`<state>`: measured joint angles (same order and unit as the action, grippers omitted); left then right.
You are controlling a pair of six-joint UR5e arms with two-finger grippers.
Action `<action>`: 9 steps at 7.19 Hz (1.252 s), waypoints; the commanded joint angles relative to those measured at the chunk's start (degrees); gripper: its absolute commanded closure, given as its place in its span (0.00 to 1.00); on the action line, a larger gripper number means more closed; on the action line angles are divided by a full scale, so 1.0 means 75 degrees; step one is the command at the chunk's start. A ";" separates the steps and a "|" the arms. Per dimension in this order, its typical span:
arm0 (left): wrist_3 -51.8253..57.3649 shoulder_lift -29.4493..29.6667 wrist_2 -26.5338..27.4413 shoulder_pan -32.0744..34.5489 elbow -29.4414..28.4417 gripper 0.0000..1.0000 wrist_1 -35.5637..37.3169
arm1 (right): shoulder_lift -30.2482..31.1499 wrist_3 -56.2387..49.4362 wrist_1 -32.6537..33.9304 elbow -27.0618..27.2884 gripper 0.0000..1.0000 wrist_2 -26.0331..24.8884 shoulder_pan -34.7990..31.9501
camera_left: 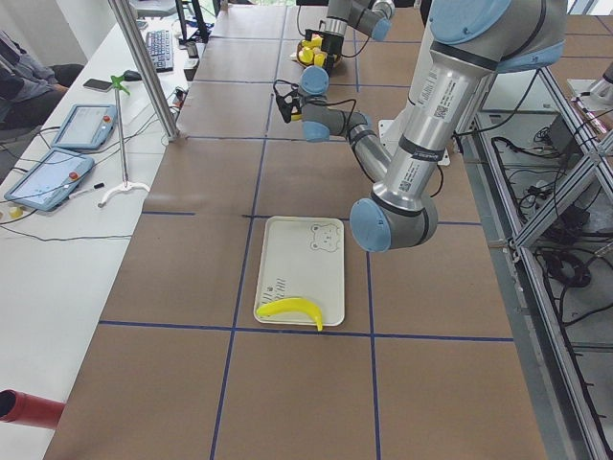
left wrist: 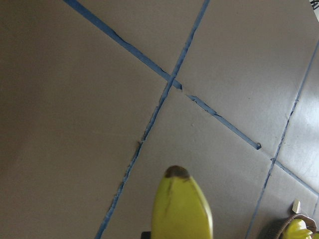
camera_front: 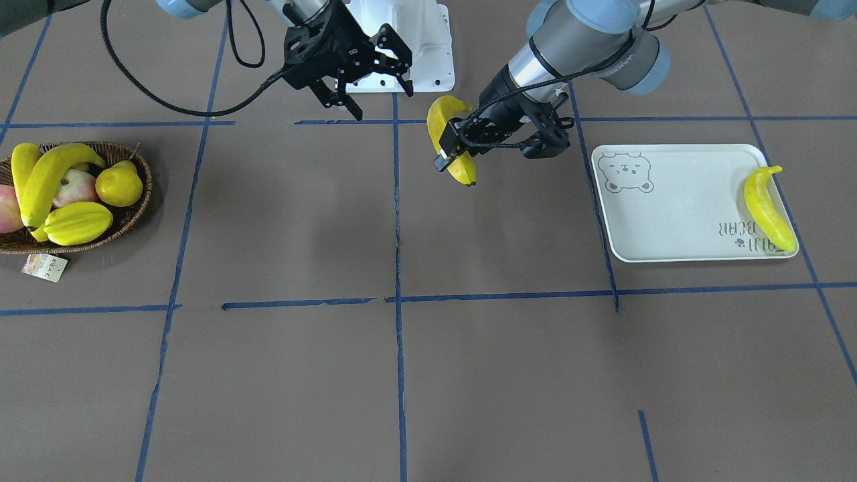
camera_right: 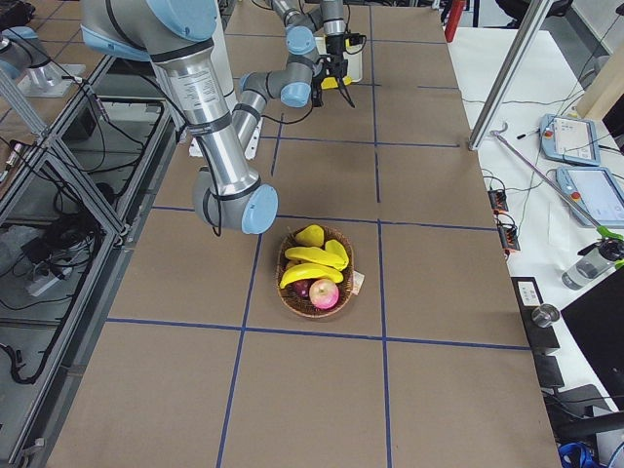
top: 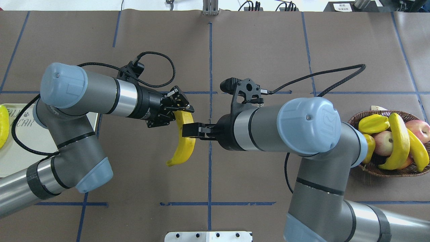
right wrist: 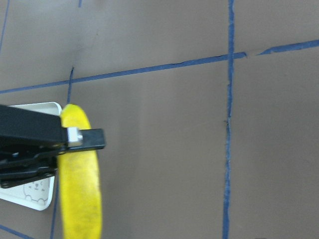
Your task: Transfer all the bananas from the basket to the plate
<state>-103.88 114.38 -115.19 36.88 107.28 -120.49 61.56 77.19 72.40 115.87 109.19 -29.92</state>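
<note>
Brown table (camera_front: pixel 301 375), blue tape grid (camera_front: pixel 398 268), bearing basket (camera_front: pixel 134 221) and plate (camera_front: pixel 683 201).

Bright, even overhead light; faint soft shadows; sharp exterior views, slightly soft wrist close-ups.

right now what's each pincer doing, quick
Left pincer: closed, holding a banana.
Right pincer: open, holding nothing.

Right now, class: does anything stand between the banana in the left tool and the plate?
Nothing visible does. The left tool holds the banana above the table, and only bare table lies between it and the plate. Along the plate's far edge lies a second banana.
</note>
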 commanded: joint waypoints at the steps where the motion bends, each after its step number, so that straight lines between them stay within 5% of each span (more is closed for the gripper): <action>1: 0.0491 -0.0903 -0.0005 0.0471 0.1090 1.00 0.2262 | 0.0194 -0.1109 0.1120 0.0019 0.00 0.0661 -0.0612; 3: 0.0492 -0.1932 -0.0005 0.0951 0.1329 1.00 0.3034 | 0.0496 -0.2596 0.1968 0.0018 0.00 0.0687 -0.1000; 5: 0.1223 -0.3094 -0.0098 0.1712 0.1306 1.00 0.2918 | 0.1163 -0.3736 0.2030 0.0042 0.00 0.1654 -0.1934; 7: 0.1709 -0.3543 -0.0110 0.2485 0.0980 1.00 0.2882 | 0.1621 -0.4196 0.2030 0.0182 0.00 0.1859 -0.2255; 9: 0.2048 -0.3800 -0.0145 0.2908 -0.0235 1.00 0.1229 | 0.2114 -0.4759 0.2030 0.0428 0.00 0.1871 -0.2466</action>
<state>-90.21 87.36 -116.06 56.38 110.78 -103.81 75.41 43.57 87.61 118.10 123.03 -47.40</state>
